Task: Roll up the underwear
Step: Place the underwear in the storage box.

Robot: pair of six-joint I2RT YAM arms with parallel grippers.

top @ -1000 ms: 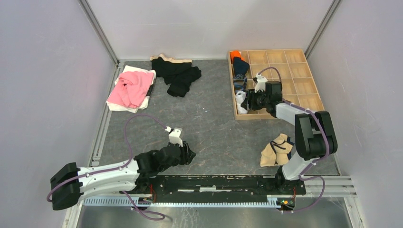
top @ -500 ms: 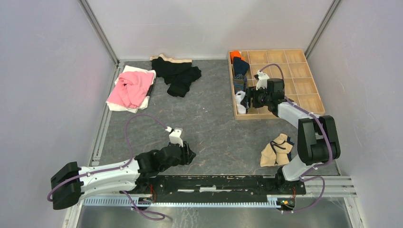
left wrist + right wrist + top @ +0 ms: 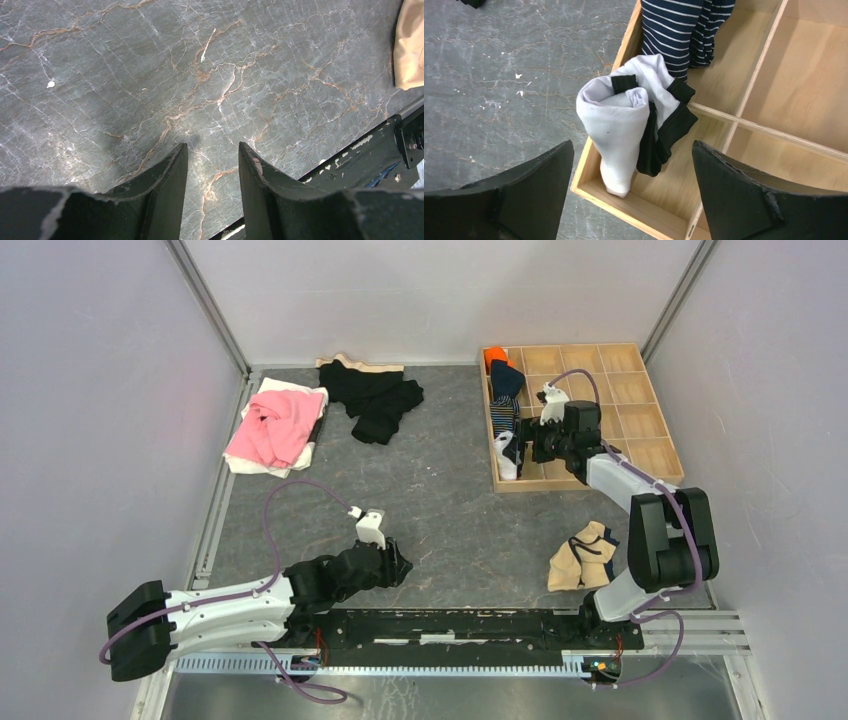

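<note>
The wooden tray (image 3: 640,422) sits at the far right of the table (image 3: 440,490), and only its left column is filled. At the far end is an orange piece (image 3: 495,357), then a dark blue piece (image 3: 507,378), then the navy striped brief (image 3: 503,415). In the near corner cell is the white brief (image 3: 505,455), rolled and leaning against the left wall, with its black trim bunched on the inner side. The other cells in view are bare wood. The right gripper (image 3: 530,448) hangs over that corner cell with its jaws spread wide to either side of the white roll and gripping nothing. Its height above the cloth cannot be judged. The right arm covers part of the second column. In the right wrist view the striped brief (image 3: 679,30) is cut off at the top edge. The left gripper (image 3: 400,565) sits low at the near edge, its jaws parted over bare stone. A tan and black garment (image 3: 583,555) lies crumpled beside the right arm's base; its shape is unclear. At far left a pink garment (image 3: 275,425) lies on something white, with black garments (image 3: 378,395) just beside it.
</note>
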